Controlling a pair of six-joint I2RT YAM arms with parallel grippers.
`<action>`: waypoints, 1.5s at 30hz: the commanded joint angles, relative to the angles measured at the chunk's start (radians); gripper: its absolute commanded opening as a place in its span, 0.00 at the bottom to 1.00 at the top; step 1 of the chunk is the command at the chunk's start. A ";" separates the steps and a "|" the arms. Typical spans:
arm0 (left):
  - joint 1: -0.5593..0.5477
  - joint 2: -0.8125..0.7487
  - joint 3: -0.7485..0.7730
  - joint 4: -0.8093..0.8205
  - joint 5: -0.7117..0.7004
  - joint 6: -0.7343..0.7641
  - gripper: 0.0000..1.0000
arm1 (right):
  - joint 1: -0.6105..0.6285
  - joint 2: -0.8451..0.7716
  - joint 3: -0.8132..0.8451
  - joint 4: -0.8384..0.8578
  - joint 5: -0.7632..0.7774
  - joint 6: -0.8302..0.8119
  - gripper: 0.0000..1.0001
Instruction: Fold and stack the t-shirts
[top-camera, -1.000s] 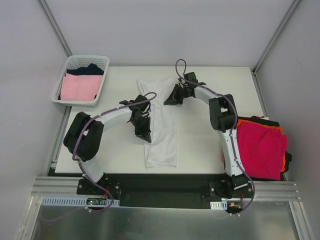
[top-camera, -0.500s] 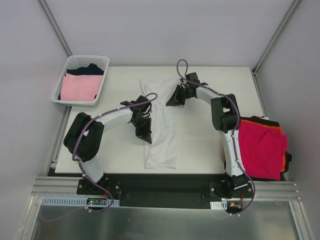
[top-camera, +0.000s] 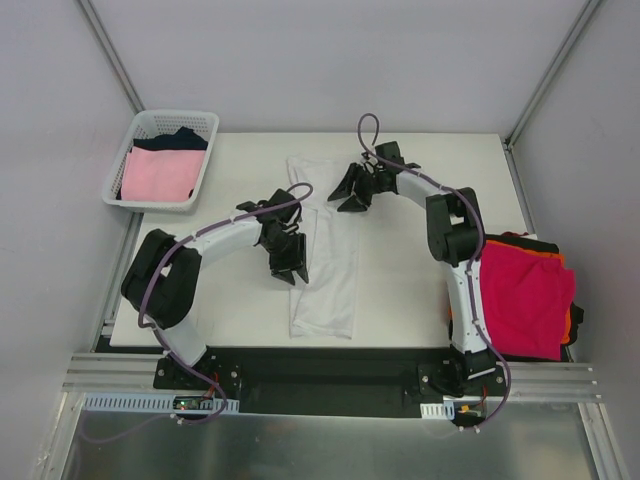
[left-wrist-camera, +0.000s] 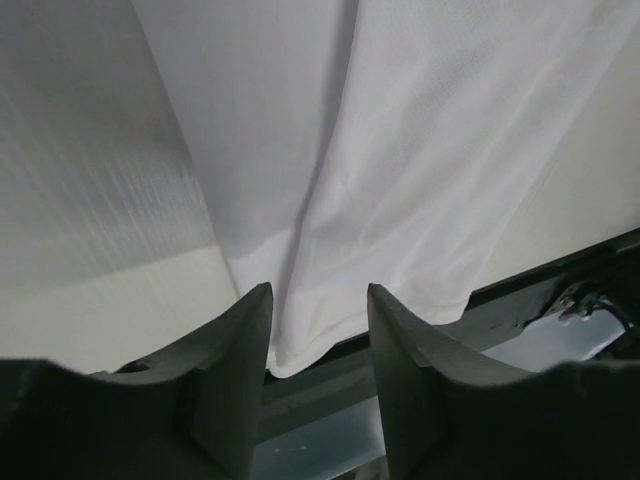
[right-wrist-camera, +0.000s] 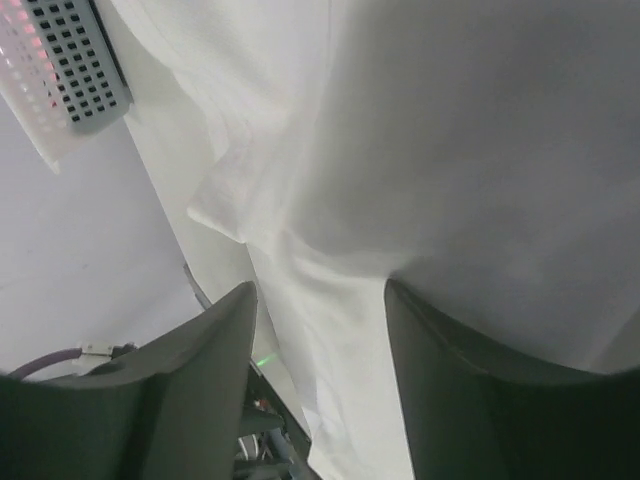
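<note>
I am holding my left gripper (top-camera: 293, 272) and right gripper (top-camera: 346, 197) parted and empty over the white t-shirt (top-camera: 327, 290), which is lying in the middle of the table (top-camera: 205, 305) as a narrow strip running near to far — light, limp cloth, I am judging, best pinched at its hem corners

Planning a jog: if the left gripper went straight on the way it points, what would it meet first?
Most likely the white t-shirt, near its hem; the left gripper frames it between open jaws. How far off is unclear.
</note>
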 joint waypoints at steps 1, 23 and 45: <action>-0.009 -0.071 0.071 -0.028 -0.057 0.013 0.70 | -0.012 -0.146 -0.027 0.022 -0.025 -0.003 0.70; -0.007 -0.293 -0.309 0.047 -0.060 -0.089 0.92 | 0.080 -0.987 -1.033 -0.272 0.116 -0.297 0.71; -0.171 -0.310 -0.392 0.122 -0.057 -0.225 0.92 | 0.365 -0.900 -1.202 -0.042 0.269 -0.110 0.68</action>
